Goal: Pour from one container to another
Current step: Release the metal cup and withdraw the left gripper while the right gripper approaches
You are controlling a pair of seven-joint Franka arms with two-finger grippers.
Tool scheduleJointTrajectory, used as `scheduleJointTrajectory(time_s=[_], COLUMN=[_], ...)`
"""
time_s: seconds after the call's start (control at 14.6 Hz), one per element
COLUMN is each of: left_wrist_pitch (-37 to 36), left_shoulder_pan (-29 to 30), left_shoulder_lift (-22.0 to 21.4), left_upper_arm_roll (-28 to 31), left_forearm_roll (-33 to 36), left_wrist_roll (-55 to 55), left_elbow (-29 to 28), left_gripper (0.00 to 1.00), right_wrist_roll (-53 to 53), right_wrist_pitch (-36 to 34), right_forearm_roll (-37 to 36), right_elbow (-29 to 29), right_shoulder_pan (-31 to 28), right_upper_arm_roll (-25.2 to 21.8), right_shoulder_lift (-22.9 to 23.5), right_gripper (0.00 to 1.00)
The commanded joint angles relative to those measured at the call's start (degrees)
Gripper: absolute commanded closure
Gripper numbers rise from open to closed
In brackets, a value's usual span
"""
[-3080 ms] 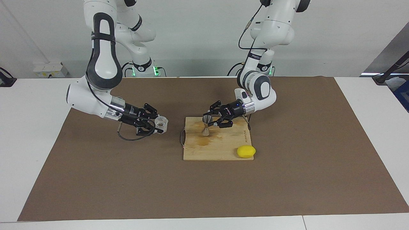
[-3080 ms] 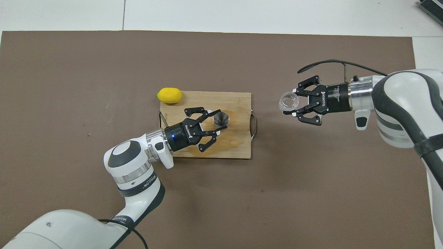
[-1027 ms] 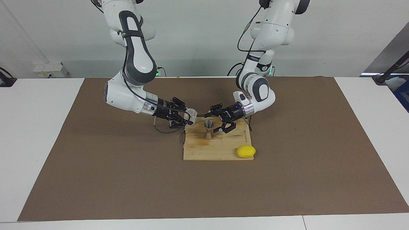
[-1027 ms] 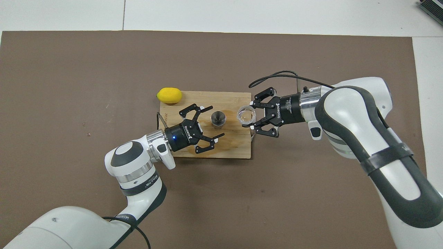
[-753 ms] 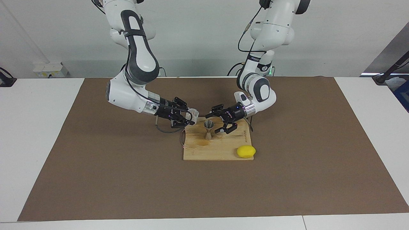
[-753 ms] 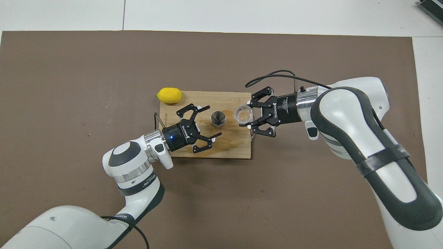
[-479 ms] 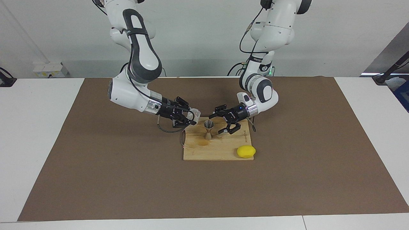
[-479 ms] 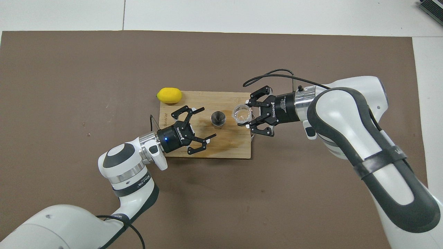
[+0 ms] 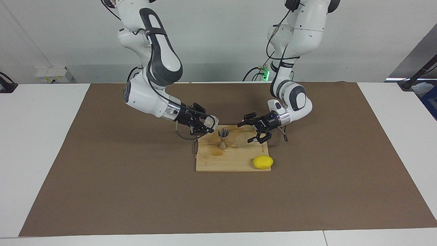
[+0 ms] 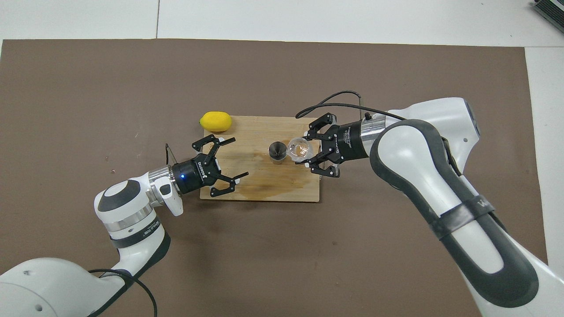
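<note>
The metal jigger [image 9: 222, 138] [image 10: 277, 152] stands upright on the wooden cutting board [image 9: 232, 160] [image 10: 264, 187]. My right gripper [image 9: 209, 125] [image 10: 301, 149] is shut on the clear glass cup [image 9: 212, 121] [image 10: 299, 150]. It holds the cup in the air, tilted, with its rim just above and beside the jigger's mouth. My left gripper [image 9: 245, 132] [image 10: 238, 157] is open and holds nothing. It hangs low over the board's end toward the left arm, apart from the jigger.
A yellow lemon [image 9: 263, 162] [image 10: 215, 121] lies at the board's corner farthest from the robots, toward the left arm's end. The board has a metal handle [image 9: 195, 147] at its right-arm end and rests on a brown mat [image 9: 136, 191].
My right gripper has carried the glass cup in to the jigger and tipped it toward its mouth. My left gripper has drawn back from the jigger toward its own end of the board.
</note>
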Motion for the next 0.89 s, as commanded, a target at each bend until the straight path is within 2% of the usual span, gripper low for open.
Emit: scheduleJointTrajectory(time_s=[0.0,0.62,0.82], left_wrist_pitch=[-2.9,-9.8,-10.5], left_shoulder_pan=[4.9,20.8,23.9], left_shoulder_lift=[-3.3,-6.7,-10.3], left_upper_arm_roll=[-0.4,-0.1,0.0], left_forearm_roll=[5.6,30.8,38.5], left_wrist_roll=[3.4,-3.6,-9.2], left_elbow=[-3.1,-1.5,-0.8], left_gripper=[0.00,0.00,0.00], right_wrist_roll=[4.4,6.7,6.7], right_wrist_pitch=[0.9,2.7,4.1], right_forearm_roll=[-3.8,-8.2,-8.7], right_elbow=[2.4,4.1,4.0], right_shoulder_pan=[0.2,1.1,2.1], right_upper_arm_roll=[0.0,0.1,0.0], right_shoulder_lift=[0.8,1.7,2.2], right_gripper=[1.00,1.00,1.00])
